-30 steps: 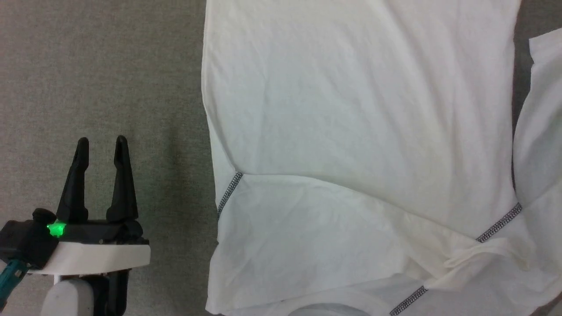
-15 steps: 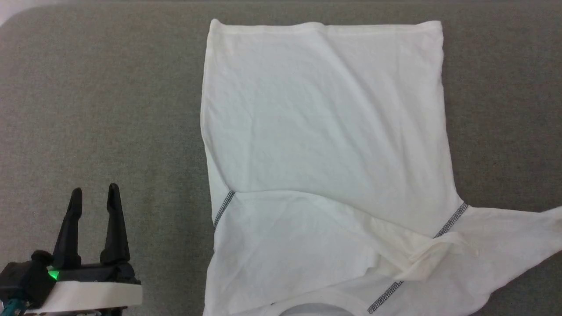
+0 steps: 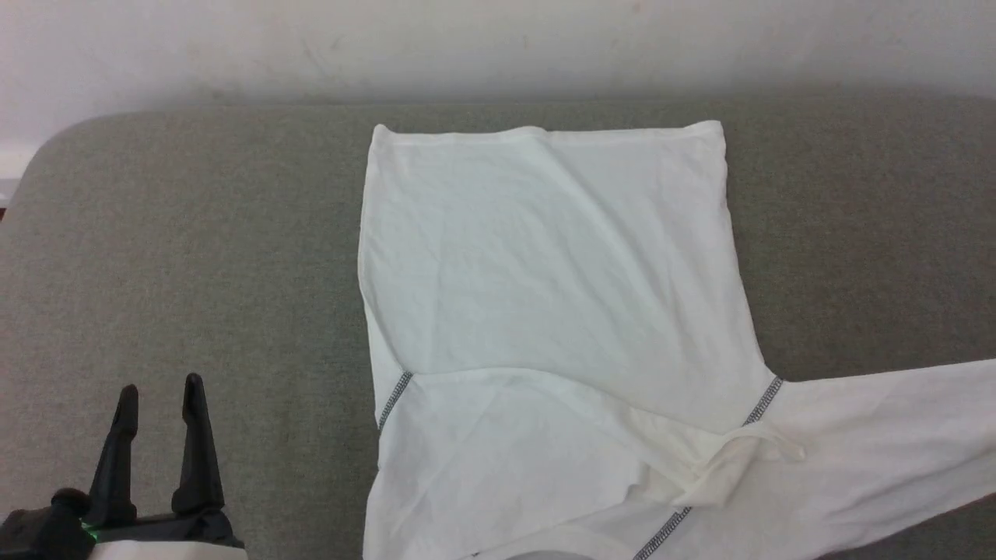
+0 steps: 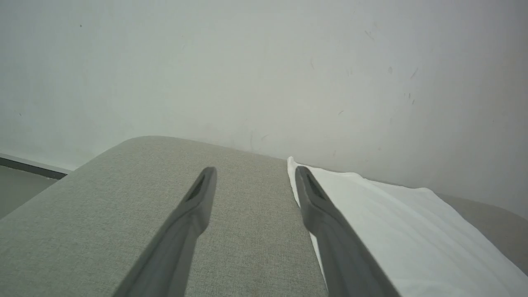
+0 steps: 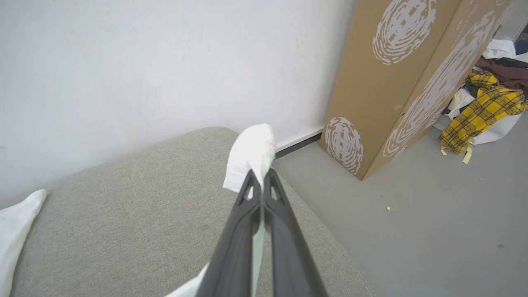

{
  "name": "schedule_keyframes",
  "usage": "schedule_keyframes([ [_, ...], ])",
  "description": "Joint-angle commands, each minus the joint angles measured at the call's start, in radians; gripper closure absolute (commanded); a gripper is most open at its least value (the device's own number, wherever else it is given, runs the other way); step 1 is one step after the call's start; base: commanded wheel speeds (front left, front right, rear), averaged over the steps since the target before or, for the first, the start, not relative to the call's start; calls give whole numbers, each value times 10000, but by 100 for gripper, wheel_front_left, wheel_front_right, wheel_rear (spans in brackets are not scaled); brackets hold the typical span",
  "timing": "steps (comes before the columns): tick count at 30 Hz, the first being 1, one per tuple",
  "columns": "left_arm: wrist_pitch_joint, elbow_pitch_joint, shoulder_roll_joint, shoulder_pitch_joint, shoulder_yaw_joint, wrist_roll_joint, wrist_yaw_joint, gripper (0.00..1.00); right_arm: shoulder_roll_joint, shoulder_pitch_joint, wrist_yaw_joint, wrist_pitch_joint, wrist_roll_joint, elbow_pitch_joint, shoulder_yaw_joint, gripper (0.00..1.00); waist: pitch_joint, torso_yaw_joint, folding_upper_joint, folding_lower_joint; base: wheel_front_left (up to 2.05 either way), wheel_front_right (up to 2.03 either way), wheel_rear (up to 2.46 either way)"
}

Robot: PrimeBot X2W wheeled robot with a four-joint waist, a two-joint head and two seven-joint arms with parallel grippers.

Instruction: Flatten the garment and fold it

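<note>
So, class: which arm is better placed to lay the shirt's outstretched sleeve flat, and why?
Right. The right gripper is shut on the sleeve's end; the left gripper stands open, off the shirt.

Over the past second the head camera has pulled back. The shirt (image 3: 545,272), earlier cut off at the top of the frame, now shows to its far hem, with the grey cushion's (image 3: 194,257) far edge and a white wall (image 3: 498,47) beyond. Its sleeve (image 3: 879,424), previously raised along the right edge, now stretches sideways, its cuff (image 5: 251,156) pinched by the right gripper (image 5: 260,175).
</note>
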Motion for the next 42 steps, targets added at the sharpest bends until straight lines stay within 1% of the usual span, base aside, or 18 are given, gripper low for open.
schedule_keyframes([
  [1,52,-96,-46,207,38,64,80,0,-48,140,-11,-74,213,-209,270,100,-418,-35,-2,2,0,0,0],
  [5,142,-221,-89,459,-14,82,161,0,-58,324,-11,-35,629,-810,1073,100,-690,37,-2,2,0,0,0],
  [8,190,-295,-109,566,-49,94,215,0,125,491,-11,145,906,-1527,1710,100,-836,151,-2,2,0,0,0],
  [9,190,-295,-109,566,-49,94,215,0,125,491,-11,145,906,-1527,1710,100,-836,151,-2,2,0,0,0],
  [14,225,-363,-155,730,-125,93,275,0,480,831,-11,584,1302,-2906,2942,100,-999,367,-2,2,0,0,0],
  [19,233,-387,-174,807,-150,74,335,0,898,975,-11,1089,1465,-3997,4621,100,-1056,552,-2,2,0,0,0],
  [24,222,-379,-196,780,-217,67,376,0,1466,808,-11,1517,1350,-4474,6724,100,-1012,691,-2,2,0,0,0],
  [28,183,-334,-234,642,-292,13,372,0,1732,455,-11,1546,1382,-4069,8459,100,-874,859,-2,2,0,0,0],
  [32,112,-255,-264,494,-348,-41,350,0,1910,36,-11,1367,1414,-3133,9976,100,-685,1083,-2,2,0,0,0],
  [36,47,-112,-299,288,-449,-92,304,0,1945,-426,-11,1045,1514,-1830,11325,100,-450,1389,-2,2,0,0,0],
  [40,-13,97,-339,76,-577,-127,249,0,1993,-754,-11,719,1631,-353,12254,100,-260,1757,-2,2,0,0,0],
  [42,-39,213,-356,-38,-646,-140,217,0,1905,-915,-11,521,1541,368,12752,100,-184,1965,-2,2,0,0,0],
])
